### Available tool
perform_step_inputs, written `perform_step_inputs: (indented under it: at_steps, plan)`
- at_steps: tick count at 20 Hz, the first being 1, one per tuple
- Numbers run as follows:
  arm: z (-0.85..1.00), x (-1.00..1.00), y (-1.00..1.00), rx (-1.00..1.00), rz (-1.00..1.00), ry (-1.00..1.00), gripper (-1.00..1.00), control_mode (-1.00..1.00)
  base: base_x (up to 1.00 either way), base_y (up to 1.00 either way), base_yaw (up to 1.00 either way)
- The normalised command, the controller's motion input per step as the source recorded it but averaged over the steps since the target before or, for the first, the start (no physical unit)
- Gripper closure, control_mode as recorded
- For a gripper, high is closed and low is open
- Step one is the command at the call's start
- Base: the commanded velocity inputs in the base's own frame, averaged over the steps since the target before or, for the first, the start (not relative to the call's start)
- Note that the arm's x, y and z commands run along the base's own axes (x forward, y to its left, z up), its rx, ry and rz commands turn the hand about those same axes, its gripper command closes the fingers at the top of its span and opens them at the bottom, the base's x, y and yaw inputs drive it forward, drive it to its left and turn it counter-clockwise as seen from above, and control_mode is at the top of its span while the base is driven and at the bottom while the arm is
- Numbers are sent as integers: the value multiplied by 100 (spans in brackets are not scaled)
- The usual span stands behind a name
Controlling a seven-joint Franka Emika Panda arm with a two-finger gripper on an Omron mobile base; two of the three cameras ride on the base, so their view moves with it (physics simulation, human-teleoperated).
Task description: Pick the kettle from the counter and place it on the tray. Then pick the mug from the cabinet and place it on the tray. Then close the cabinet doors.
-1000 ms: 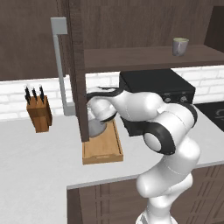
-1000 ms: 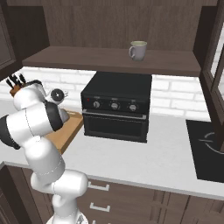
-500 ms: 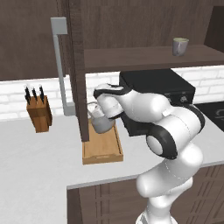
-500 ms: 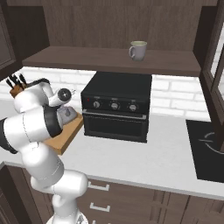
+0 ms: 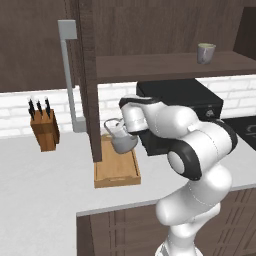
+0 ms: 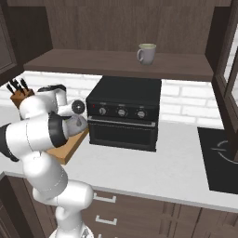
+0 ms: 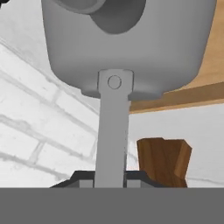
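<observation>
- I see the grey kettle (image 5: 123, 140) hanging by its loop handle just above the wooden tray (image 5: 117, 172).
- Pale mug (image 6: 147, 53) stands upright on the cabinet shelf (image 6: 116, 64), door (image 5: 89, 80) open.

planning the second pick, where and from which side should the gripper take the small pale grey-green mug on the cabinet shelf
Grip the small pale grey-green cylindrical mug across its body or rim rather than its handle. It stands upright on the dark brown wooden cabinet shelf near the front edge, with open space around it, and its side handle points to the left in the right base view. Probably best to come from the front or from above, jaws spanning the cylinder.
</observation>
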Motion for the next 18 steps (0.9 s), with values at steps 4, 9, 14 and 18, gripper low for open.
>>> perform_step_inputs:
  at_steps: [4, 9, 14, 18]
  plan:
    - [0, 2, 28, 0, 2, -4, 100, -100, 0, 0, 0]
    - [0, 8, 42, 0, 1, -1, 100, -100, 0, 0, 0]
    - [0, 11, 42, 1, 3, 0, 100, -100, 0, 0, 0]
    - [-1, 9, 18, 1, 5, 0, 100, -100, 0, 0, 0]
